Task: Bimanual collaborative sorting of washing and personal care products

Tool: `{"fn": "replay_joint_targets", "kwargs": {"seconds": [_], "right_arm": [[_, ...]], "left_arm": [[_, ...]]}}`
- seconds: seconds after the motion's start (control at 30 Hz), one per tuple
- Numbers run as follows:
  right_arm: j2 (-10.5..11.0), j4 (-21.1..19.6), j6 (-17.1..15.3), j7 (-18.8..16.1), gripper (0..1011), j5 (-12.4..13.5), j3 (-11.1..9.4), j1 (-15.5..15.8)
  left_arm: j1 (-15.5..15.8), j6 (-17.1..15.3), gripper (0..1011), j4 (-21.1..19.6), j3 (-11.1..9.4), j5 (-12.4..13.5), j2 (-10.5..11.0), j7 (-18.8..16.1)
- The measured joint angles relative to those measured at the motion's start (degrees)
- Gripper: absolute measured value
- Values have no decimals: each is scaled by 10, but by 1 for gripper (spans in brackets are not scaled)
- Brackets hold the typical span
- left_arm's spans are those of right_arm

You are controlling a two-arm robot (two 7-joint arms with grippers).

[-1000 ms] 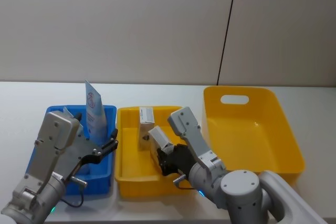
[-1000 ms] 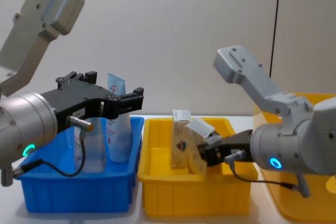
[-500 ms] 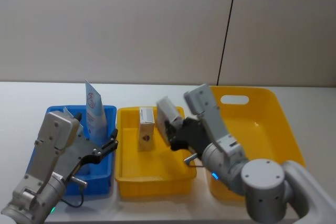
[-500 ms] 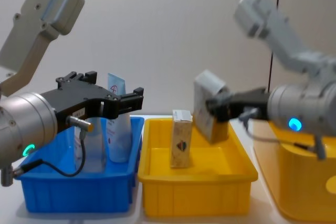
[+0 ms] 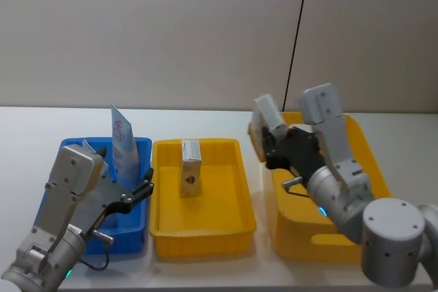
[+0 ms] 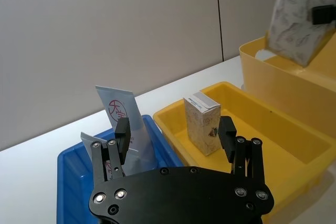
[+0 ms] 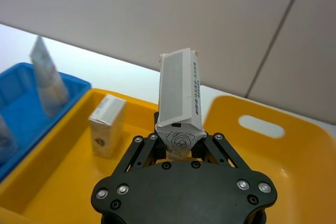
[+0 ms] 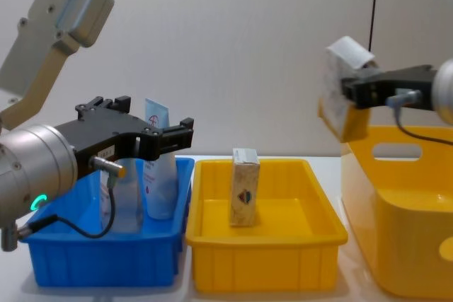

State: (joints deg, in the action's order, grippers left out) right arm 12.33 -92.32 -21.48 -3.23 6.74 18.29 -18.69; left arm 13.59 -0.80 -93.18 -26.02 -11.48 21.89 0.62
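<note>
The tan carton [image 5: 262, 125] hung centre-right in the head view, long axis nearly upright, pinched by my right claw [image 5: 272, 150] just over the yellow tub's [image 5: 378, 172] left rim; the tub's hollow lay rightward. My left claw [image 5: 130, 182] gaped empty at lower left.

- tan cartons: 2; one carton [image 5: 190, 167] upright at 12 o'clock; one carton [image 5: 262, 126] held aloft at 2 o'clock
- white-and-light-blue squeeze tube [image 5: 124, 147]: 1; at 10 o'clock
- translucent pouch [image 8: 131, 206]: 1; at 10 o'clock, just beside the tube
- shallow trays: 2; blue tray [image 5: 140, 141] ×1; yellow tray [image 5: 205, 236] ×1
- tall yellow tub [image 8: 396, 203]: 1; at 2 o'clock
</note>
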Motion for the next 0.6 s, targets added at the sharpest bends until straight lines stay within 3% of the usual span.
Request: {"fn": "replay_joint_targets", "kwargs": {"seconds": [0.6], "right_arm": [[4, -29, -74, 55, 221, 5, -69, 65]], "left_arm": [[0, 0, 1001, 0, 0, 0, 0, 0]]}}
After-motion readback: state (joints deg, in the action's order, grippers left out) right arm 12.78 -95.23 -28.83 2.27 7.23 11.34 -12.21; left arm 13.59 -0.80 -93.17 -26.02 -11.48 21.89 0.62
